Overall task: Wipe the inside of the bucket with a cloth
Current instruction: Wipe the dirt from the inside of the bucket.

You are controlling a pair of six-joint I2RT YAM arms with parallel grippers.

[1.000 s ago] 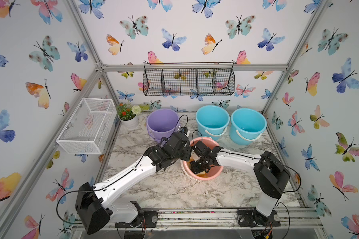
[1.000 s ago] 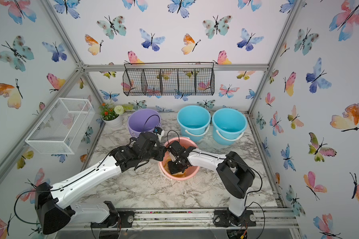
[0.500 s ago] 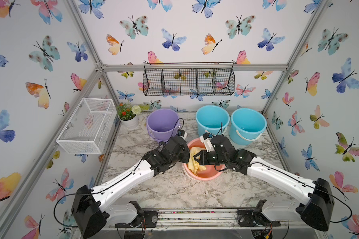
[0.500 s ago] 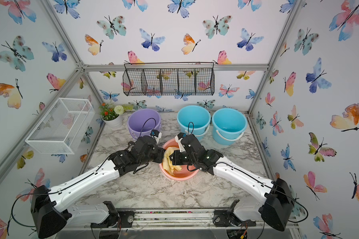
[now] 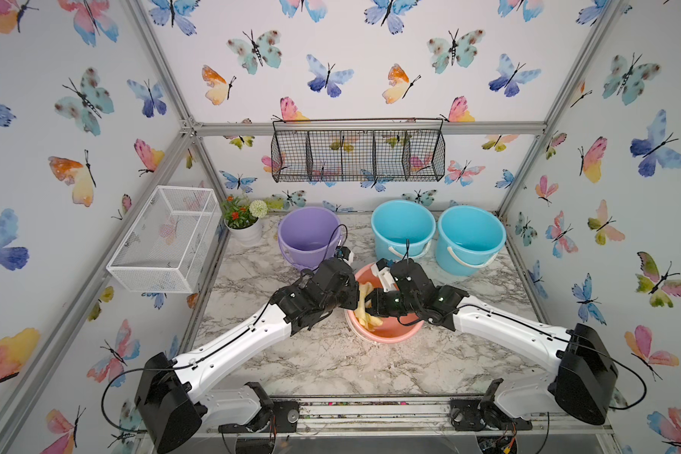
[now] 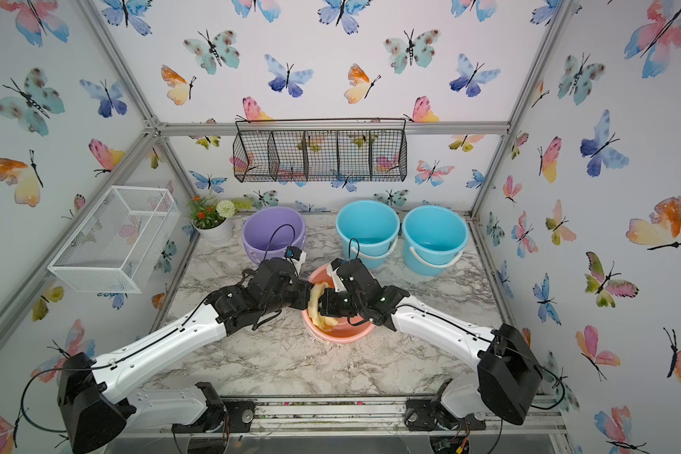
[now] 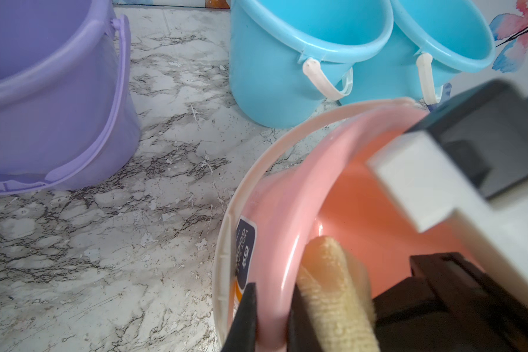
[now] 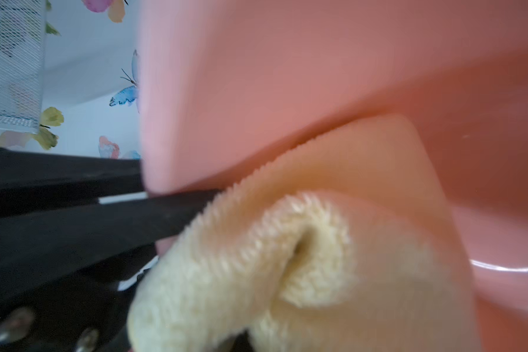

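Just beside my left gripper (image 7: 272,307), which stays clamped on the rim of the pink bucket (image 5: 394,334), my right gripper (image 5: 372,304), pinched shut on the yellow cloth (image 8: 256,259), has come up from the floor to press it against the inner wall, so wiping looks under way.

The bucket (image 8: 287,76) wall is blurred in the right wrist view (so close), whose edge crops the cloth (image 8: 256,259).

Cloth (image 5: 367,317) inside front bucket (image 5: 394,337)
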